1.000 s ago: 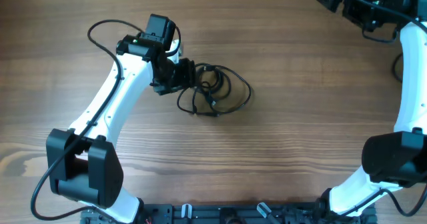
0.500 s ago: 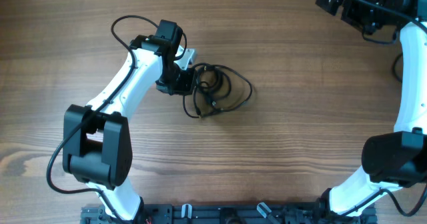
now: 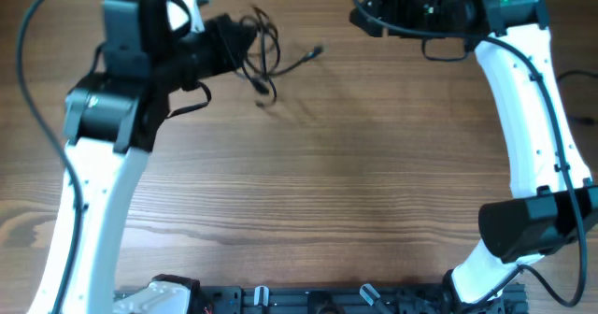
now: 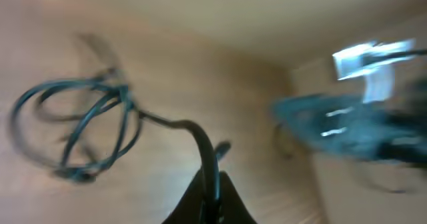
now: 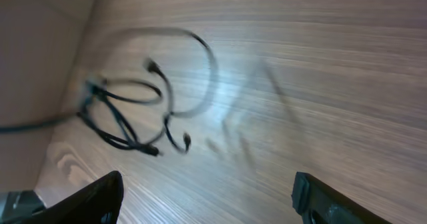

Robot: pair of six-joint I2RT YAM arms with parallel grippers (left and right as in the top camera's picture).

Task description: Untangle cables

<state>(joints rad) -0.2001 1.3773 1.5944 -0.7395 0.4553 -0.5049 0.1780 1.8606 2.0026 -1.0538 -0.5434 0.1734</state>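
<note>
**Gripping the cables at the far left, right claw spread empty**

Clenched on one strand of the cables (image 3: pixel 264 52) with the left claw (image 3: pixel 241 41), toward the far-left part of the table (image 3: pixel 327 183). Hanging just right of that claw in a loose bunch of loops, with one plug end poking out further right and a faint shadow thrown on the wood below. Reaching up from the near-left corner with the left arm (image 3: pixel 98 155), bent over at the top, wrist turned rightward.

Blurred from the left wrist: pinched at the bottom edge in the closed left claw (image 4: pixel 212 194), then curving up and left into the looped cables (image 4: pixel 80 127).

Further right, poised at the far edge with the right claw (image 3: pixel 366 17), apart from the bunch and pointed toward it. Rising along the right side with the right arm (image 3: pixel 533 118), folded leftward at the top.

From the right wrist: released, right claw (image 5: pixel 207 183) spread wide with nothing between the fingers (image 5: pixel 100 197); cables (image 5: pixel 127 117) ahead and to the left, smeared by blur.
</note>
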